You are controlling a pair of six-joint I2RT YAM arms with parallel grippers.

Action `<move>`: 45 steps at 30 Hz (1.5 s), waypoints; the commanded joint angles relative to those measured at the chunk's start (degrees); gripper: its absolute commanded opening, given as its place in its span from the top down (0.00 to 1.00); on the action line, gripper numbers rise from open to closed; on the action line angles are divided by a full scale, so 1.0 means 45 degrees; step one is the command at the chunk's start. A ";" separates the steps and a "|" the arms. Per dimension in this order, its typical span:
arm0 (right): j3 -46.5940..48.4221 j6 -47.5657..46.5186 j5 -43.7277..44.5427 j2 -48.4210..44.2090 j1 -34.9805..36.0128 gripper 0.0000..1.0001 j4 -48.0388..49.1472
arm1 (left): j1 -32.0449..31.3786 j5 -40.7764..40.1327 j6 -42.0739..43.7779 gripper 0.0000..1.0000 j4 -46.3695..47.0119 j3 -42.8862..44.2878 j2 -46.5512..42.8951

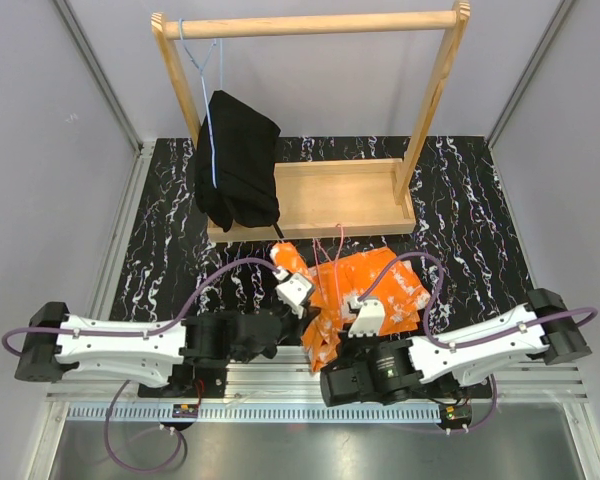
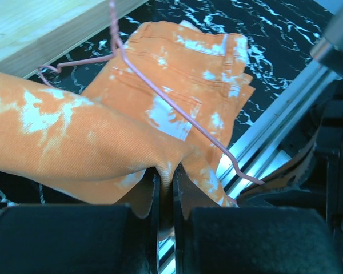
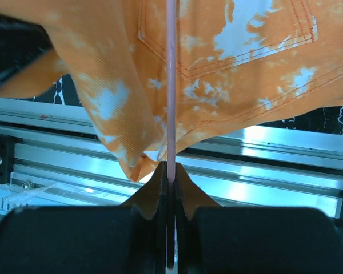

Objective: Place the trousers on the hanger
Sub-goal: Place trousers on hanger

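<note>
Occlusion in the top view: wrist housings and cloth cover both sets of jaws, and the hanger (image 2: 160, 92) shows there only as a bit of pink wire above the trousers (image 1: 365, 295), bunched at lower centre just below the wooden rack (image 1: 310, 195). Left gripper (image 2: 166, 181) is pinched tight on a trouser fold. Right gripper (image 3: 170, 171) is clamped on the hanger wire, which runs off the frame's top edge.

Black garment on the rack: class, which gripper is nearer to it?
Left. The left gripper sits just below-right of the black garment in the top view; the right gripper lies farther right and lower.
</note>
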 commanded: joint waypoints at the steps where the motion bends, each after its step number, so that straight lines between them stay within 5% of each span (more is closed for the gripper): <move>1: -0.0277 0.0063 0.0669 -0.0993 0.0122 1.00 0.0005 | -0.0078 0.1220 0.0650 1.00 0.3018 0.0187 0.0685; 12: -0.0433 -0.1070 0.0259 -0.0975 0.0141 1.00 0.0022 | -0.0078 0.2842 0.0279 1.00 0.6532 -0.0789 0.3127; 24: -0.0784 -0.0503 0.0571 -0.2145 0.0258 1.00 -0.1579 | -0.0098 0.3916 -0.0424 1.00 0.8097 -0.1415 0.5470; 41: -0.2015 -0.2750 0.0025 -0.2577 0.0239 1.00 0.0804 | 0.0312 0.5734 -0.0580 1.00 0.9229 -0.0222 0.8676; 45: -0.2346 -0.2574 -0.0307 -0.2537 0.0239 1.00 0.1133 | 0.0429 0.4974 -0.0581 0.83 0.8940 -0.0749 0.7935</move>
